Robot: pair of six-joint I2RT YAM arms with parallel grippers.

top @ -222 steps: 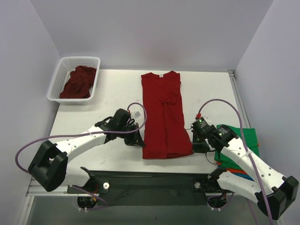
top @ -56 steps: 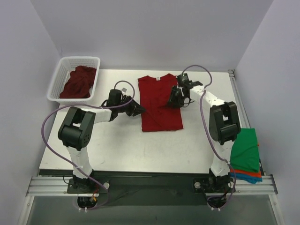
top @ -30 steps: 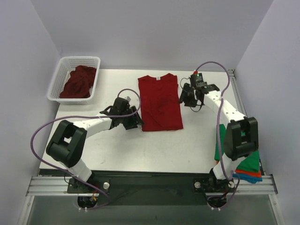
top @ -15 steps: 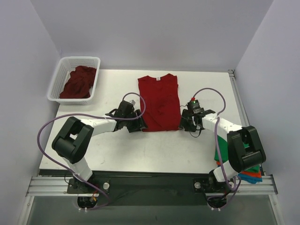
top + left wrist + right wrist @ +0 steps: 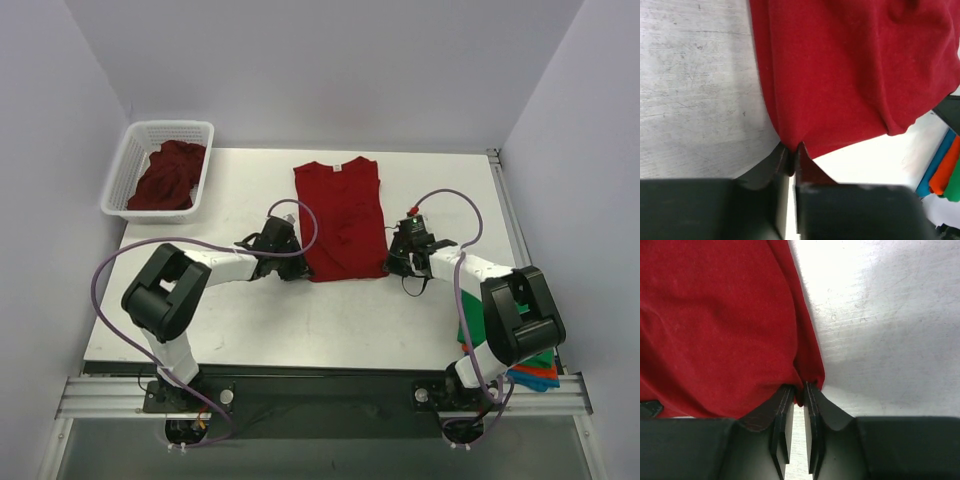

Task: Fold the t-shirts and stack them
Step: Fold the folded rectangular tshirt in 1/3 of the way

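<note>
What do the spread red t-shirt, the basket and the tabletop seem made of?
The red t-shirt: soft matte cloth, likely cotton; it drapes and wrinkles. The basket: white, probably plastic; moulded lattice walls. The tabletop: hard, pale, finely scratched; laminate or metal, unclear.

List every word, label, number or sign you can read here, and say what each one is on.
No text can be read in any view.
Neck label on the red shirt: a pale patch, too small to read.
Nothing else shows print.
</note>
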